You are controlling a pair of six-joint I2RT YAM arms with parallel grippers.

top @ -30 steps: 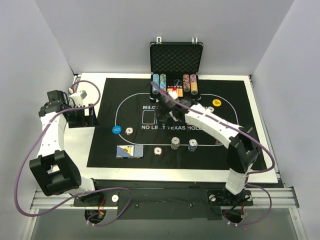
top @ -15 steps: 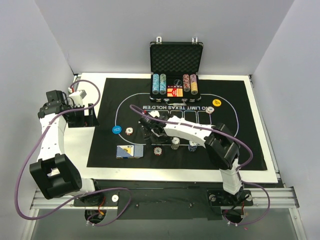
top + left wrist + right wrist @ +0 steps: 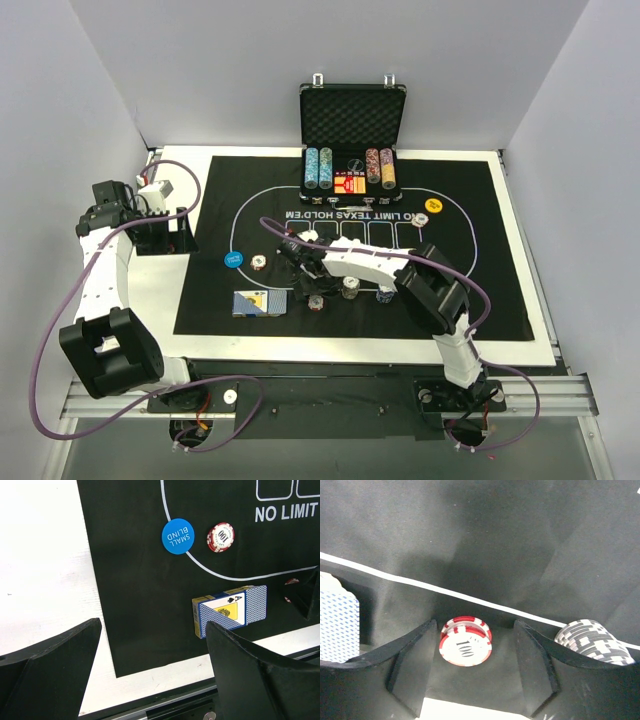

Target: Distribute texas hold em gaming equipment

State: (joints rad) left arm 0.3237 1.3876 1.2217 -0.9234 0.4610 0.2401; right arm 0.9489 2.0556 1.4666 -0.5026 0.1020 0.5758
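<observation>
Two arms from above: the left gripper [image 3: 165,232] hangs over the bare table [image 3: 155,310] off the mat's [image 3: 200,300] left edge. The right gripper [image 3: 303,280] is low at the red chip stack [image 3: 316,301], beside the card deck [image 3: 258,302] near the mat's front edge.

Left wrist: jaws wide, empty.

Right wrist: fingers straddle the red chip stack with gaps on both sides, not gripping. The grey chip stack [image 3: 592,641] stands just beside.

Plain enclosure, even light

Pale grey back wall [image 3: 330,50], left wall [image 3: 50,120] and right wall [image 3: 590,120], plain, boxing in a white table [image 3: 165,300]. Black printed mat [image 3: 470,290] across most of its top. Aluminium rail [image 3: 330,395] along near edge. Grey floor [image 3: 330,458] below. Soft light, faint shadows.
</observation>
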